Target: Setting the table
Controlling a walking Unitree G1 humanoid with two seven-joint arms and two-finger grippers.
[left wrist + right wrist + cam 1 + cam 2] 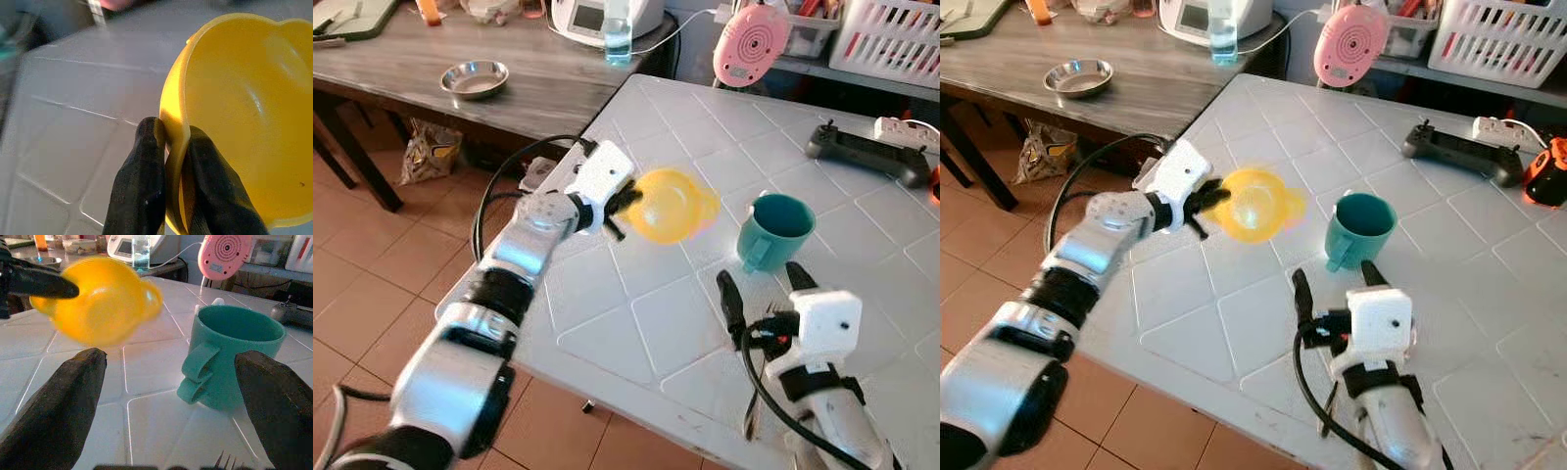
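We cannot read any words, numbers or signs here. The white machine (607, 17) at the top middle of the frame has a small screen, but it is too blurry to read. The pink round thing (751, 44) beside it shows rings, not letters.

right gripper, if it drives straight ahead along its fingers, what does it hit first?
Most likely the teal mug: it stands just ahead of the open right gripper, toward one finger. The yellow bowl, held by the left gripper, sits off the other side.
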